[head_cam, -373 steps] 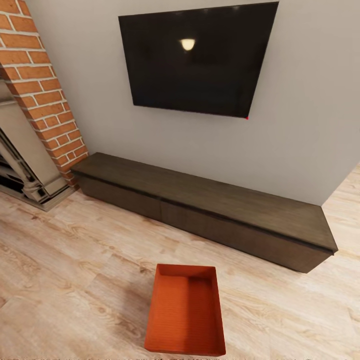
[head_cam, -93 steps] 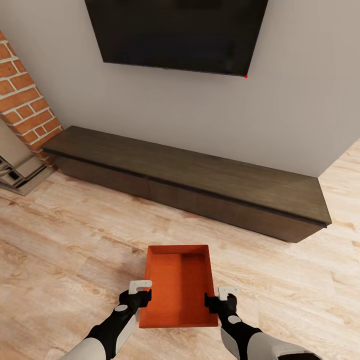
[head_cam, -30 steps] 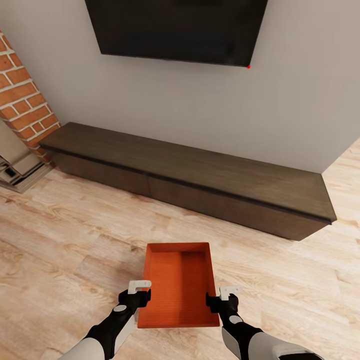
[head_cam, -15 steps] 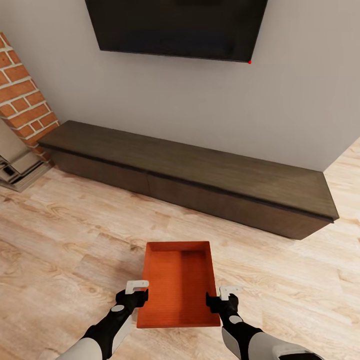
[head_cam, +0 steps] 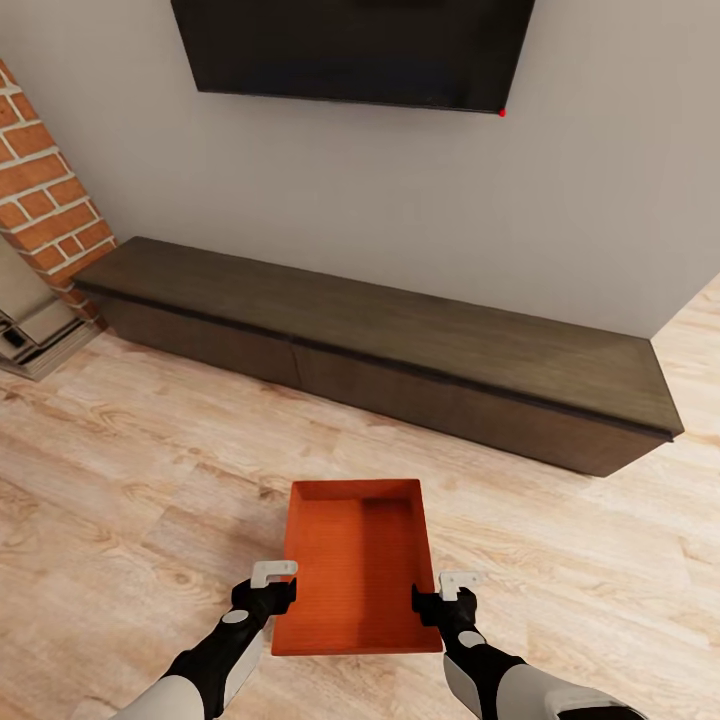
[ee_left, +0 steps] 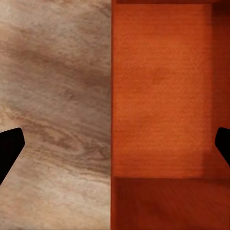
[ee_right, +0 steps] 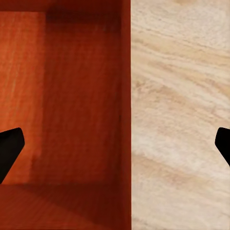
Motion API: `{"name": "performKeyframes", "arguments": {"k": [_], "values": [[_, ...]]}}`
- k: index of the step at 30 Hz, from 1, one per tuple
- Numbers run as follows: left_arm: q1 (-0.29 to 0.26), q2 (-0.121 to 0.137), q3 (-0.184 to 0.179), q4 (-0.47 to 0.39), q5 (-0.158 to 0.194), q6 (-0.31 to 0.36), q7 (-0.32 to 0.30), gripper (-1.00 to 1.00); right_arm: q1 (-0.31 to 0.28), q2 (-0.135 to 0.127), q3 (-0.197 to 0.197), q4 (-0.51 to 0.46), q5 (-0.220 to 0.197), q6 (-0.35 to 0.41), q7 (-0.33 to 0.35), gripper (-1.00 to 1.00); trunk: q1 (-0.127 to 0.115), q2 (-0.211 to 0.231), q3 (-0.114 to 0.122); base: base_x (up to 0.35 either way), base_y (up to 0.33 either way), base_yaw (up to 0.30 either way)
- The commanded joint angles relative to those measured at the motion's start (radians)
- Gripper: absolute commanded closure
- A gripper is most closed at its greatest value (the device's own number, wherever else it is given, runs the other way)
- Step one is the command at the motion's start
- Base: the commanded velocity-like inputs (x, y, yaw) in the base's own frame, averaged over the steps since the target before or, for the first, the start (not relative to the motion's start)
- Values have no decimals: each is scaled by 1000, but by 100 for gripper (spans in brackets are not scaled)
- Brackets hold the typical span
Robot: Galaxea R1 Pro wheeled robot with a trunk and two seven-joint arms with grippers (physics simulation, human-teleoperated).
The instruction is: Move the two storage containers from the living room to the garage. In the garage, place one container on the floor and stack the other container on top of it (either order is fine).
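**Orange-red bin straddled by both pincers on the living-room floor**

Orange-red and open-topped, the storage container [head_cam: 357,565] sits low in the centre of the head view, on the light wood plank floor [head_cam: 120,480] in front of a long dark media cabinet [head_cam: 400,350]. A black TV [head_cam: 350,50] hangs on the wall across the top of the frame, and a brick column [head_cam: 45,190] stands at the upper left.

The left pincer [head_cam: 268,585] is at the bin's left wall and the right pincer [head_cam: 447,592] at its right wall, both near the end closest to the robot. Each wrist view shows its fingers spread wide with one wall of the bin running between them: one finger over the orange interior, the other over the planks. So both pincers are open and straddling a side wall, gripping nothing yet. My reading is that they are set symmetrically so the bin can be lifted level (a one-sided hold would likely tip it).

The bin's long axis runs away from the robot toward the cabinet, short ends near and far, mouth facing up and empty. Whether it touches the floor I cannot tell for certain.
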Motion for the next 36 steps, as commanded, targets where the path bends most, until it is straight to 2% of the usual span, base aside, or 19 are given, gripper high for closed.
{"name": "performKeyframes", "arguments": {"k": [1,36], "values": [[-1,0,-7,1,5,-3,7,-100,-1,0,2,1,7,-1,-7,-100,4,-7,-4,0,0,0],[-1,-3,-4,58,14,-4,8,-100,-1,0,-2,1,6,-3,-7,-100,138,-252,-113,0,0,0]]}}
